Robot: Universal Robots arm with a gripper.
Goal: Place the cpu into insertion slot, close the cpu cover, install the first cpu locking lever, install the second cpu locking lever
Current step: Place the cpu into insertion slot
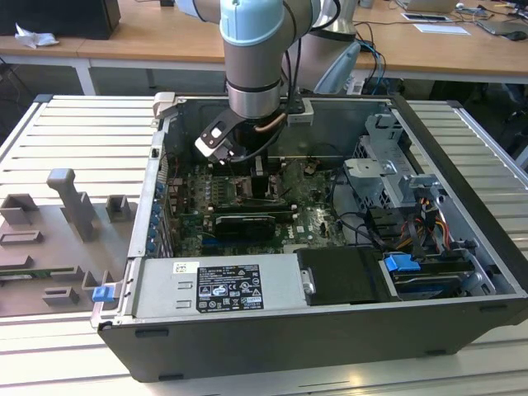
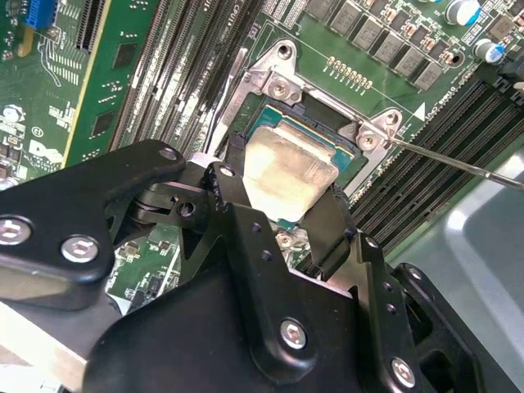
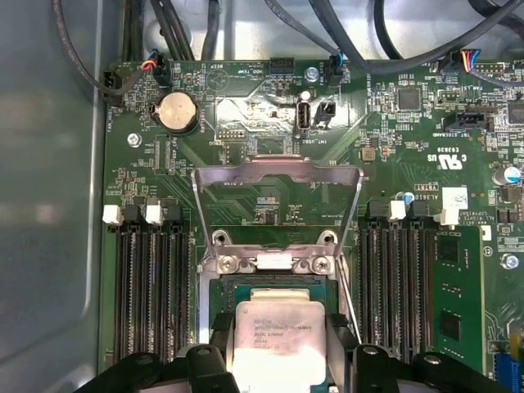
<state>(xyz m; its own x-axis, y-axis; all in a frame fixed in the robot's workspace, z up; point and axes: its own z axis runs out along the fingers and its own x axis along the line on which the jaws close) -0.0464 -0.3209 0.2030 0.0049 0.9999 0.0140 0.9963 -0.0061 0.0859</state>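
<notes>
The claw [image 2: 282, 201] is clenched on the cpu [image 2: 286, 173], its fingers [image 2: 336, 229] pressing two opposite edges. The chip sits right over the insertion slot [image 2: 315, 115] on the green board [image 3: 246, 106]. The cpu cover [image 3: 278, 169] is swung open beside the slot.

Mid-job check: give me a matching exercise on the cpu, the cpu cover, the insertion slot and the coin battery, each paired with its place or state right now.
Things:
1. cpu
2. cpu cover
3. insertion slot
4. coin battery

Places or states:
A. swung open, off the socket
B. round and silver, on the green board near the open cover
C. between the fingers of the gripper
D. directly under the chip, set among the memory slots

Pairs: 1-C, 2-A, 3-D, 4-B
</notes>
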